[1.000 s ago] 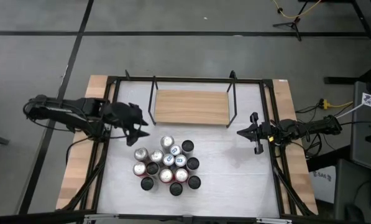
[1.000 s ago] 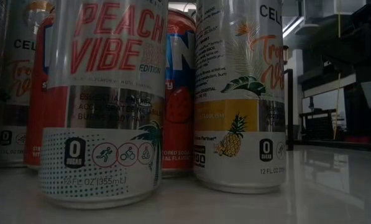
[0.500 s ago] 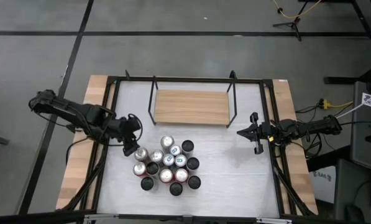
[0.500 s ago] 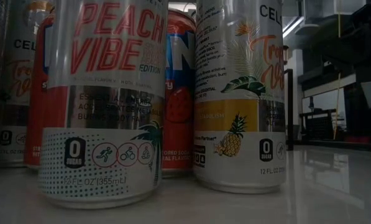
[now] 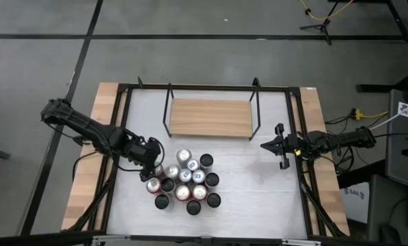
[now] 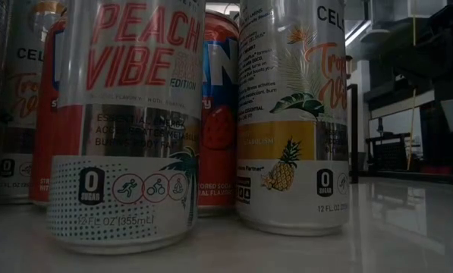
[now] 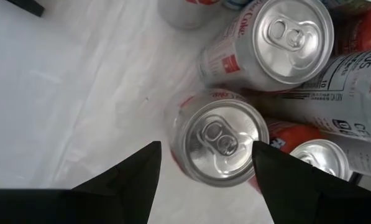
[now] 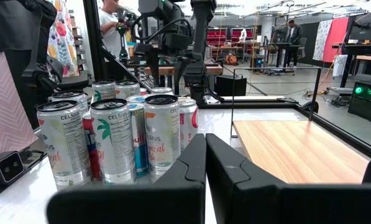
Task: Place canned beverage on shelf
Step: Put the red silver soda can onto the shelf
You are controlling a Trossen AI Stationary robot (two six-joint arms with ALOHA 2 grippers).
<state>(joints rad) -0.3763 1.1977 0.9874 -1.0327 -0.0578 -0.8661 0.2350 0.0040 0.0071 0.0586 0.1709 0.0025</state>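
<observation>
Several beverage cans (image 5: 184,182) stand upright in a cluster on the white table, near the middle. The shelf (image 5: 210,117), a light-wood board with black rod uprights, stands behind them at the far side. My left gripper (image 5: 150,161) hangs over the cluster's left far corner, pointing steeply down. It is open, its fingers either side of a silver-topped can (image 7: 219,140) and above it in the left wrist view. My right gripper (image 5: 275,145) waits shut at the right, level, pointing at the cans (image 8: 110,134).
Black frame rails (image 5: 121,109) run along the table's left, right and far sides. The cans stand close together, some touching (image 6: 211,114). Bare table lies left of the cluster (image 7: 61,93) and between it and the right gripper. People stand in the room beyond (image 8: 114,25).
My left gripper has moved from just beyond the can cluster's left far corner, going nearer and down. It has tipped from a slant to pointing steeply down over the cluster's left far can. Its fingers stay apart. The cans have not moved.
</observation>
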